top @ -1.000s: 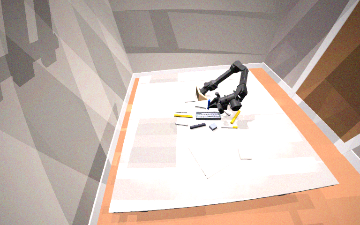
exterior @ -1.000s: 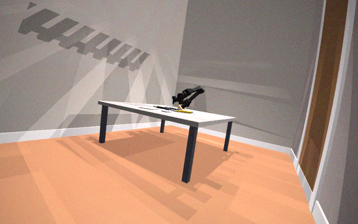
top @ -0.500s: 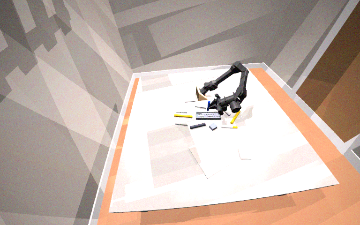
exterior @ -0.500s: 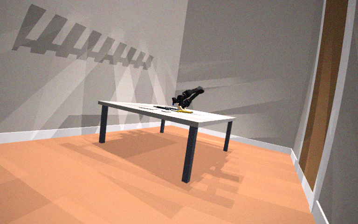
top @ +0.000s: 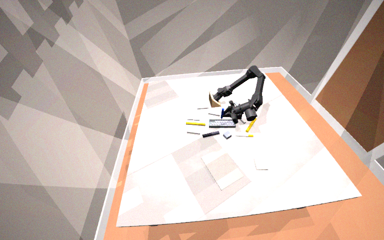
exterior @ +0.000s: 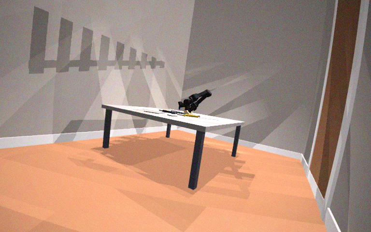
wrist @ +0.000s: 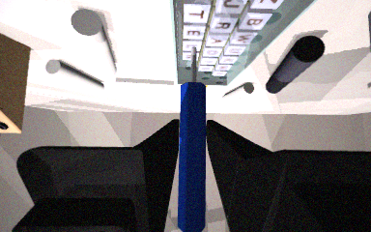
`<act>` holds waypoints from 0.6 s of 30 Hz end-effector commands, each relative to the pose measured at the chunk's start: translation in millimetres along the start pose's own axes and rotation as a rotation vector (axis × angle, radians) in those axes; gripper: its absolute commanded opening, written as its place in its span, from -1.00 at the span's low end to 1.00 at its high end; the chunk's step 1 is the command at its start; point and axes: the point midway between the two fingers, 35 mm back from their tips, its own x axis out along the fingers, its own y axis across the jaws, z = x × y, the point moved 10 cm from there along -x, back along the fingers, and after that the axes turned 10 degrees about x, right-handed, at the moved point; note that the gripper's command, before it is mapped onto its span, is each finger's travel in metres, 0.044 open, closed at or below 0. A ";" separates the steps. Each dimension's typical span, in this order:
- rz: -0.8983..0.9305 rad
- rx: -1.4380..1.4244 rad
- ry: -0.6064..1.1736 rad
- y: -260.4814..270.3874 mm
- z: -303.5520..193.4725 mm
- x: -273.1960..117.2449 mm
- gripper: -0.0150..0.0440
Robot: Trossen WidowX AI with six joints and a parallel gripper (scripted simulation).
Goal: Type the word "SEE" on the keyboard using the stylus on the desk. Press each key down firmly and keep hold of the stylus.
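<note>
My gripper (top: 223, 114) (wrist: 192, 126) is shut on the blue stylus (top: 222, 111) (exterior: 179, 108) (wrist: 192, 164), which stands about upright between the fingers with its thin metal tip pointing down. The keyboard (top: 222, 123) (wrist: 287, 12) lies just in front of the gripper in the top view. In the wrist view the tip overlaps the key beyond the E key (wrist: 193, 32), in the same row as the T key (wrist: 195, 14). The letter behind the tip is partly hidden. Whether the tip touches a key I cannot tell.
A tan wooden piece (top: 214, 101) (wrist: 12, 79) stands behind the keyboard. A dark cylinder (top: 210, 134) (wrist: 292, 68) and a grey block (top: 227, 135) lie in front. Yellow sticks (top: 195, 123) (top: 251, 125) lie on either side. A flat pad (top: 223, 169) lies farther forward.
</note>
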 end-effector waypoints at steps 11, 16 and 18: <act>0.001 0.003 -0.004 0.8 5.0 3.0 -0.22; 0.001 0.003 -0.004 1.1 6.8 4.0 -0.22; 0.001 0.003 -0.004 1.2 7.6 4.5 -0.22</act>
